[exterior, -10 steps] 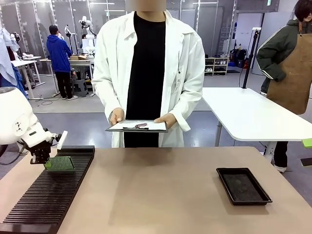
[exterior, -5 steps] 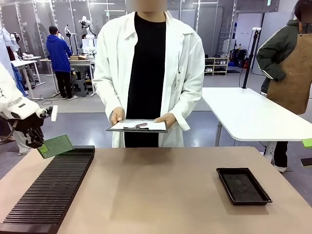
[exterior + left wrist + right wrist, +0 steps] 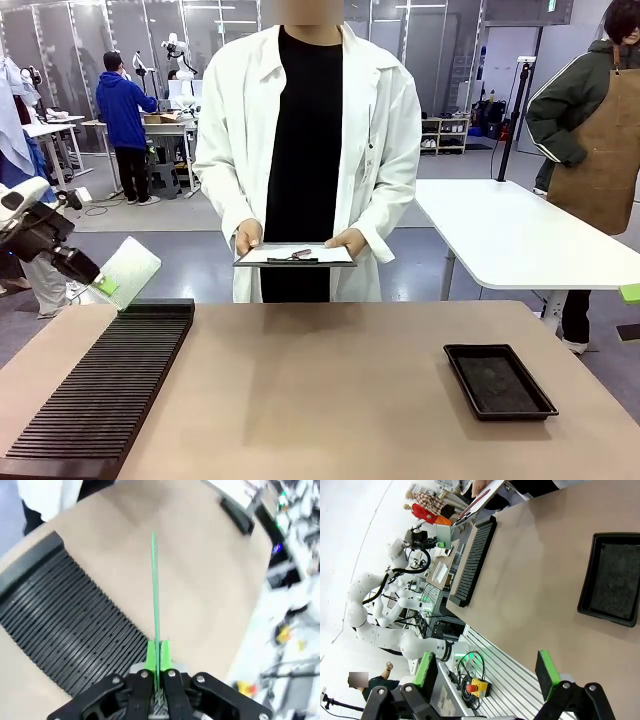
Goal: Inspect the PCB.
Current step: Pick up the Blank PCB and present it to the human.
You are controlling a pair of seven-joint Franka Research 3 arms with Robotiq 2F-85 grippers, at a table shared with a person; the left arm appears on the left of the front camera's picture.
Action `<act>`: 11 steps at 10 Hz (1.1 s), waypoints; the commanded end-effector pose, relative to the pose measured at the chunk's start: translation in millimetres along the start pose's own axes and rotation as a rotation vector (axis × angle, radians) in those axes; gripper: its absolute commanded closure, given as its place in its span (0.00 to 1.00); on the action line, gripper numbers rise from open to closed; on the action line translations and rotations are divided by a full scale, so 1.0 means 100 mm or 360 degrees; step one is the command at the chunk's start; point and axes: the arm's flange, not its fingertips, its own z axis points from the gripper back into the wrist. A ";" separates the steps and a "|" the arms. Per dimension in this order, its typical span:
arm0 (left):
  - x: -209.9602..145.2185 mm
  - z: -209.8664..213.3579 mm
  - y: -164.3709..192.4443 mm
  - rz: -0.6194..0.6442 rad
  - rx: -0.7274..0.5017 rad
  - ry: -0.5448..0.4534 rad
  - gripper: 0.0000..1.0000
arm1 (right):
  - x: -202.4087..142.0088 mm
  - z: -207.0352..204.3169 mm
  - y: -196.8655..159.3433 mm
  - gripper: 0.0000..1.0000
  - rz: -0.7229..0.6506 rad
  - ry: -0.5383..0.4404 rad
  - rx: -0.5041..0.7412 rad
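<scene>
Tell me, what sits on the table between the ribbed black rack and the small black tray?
Nothing: in the front view the table between the rack and the tray is bare.

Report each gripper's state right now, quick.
Left gripper: closed, holding the circuit board.
Right gripper: open, holding nothing.

You're seeing a slotted black rack (image 3: 100,400) lying at eight o'clock on the table (image 3: 320,400), a black tray (image 3: 498,383) sitting at four, a person (image 3: 300,130) standing at twelve carrying a clipboard (image 3: 322,254).
</scene>
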 end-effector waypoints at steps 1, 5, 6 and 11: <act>0.23 -0.05 0.24 0.0351 -0.0241 -0.0215 1.00 | 0.00 0.01 0.00 0.00 0.0022 -0.0009 0.0013; 0.43 -0.65 0.51 0.0727 -0.0912 -0.0311 1.00 | 0.00 0.01 0.00 0.00 0.0022 -0.0009 0.0013; 0.46 -0.84 0.55 0.0889 -0.0936 -0.0330 1.00 | 0.00 0.01 0.00 0.00 0.0022 -0.0009 0.0013; 0.50 -1.01 0.49 0.0821 -0.0936 -0.0328 1.00 | 0.00 0.01 0.00 0.00 0.0022 -0.0009 0.0013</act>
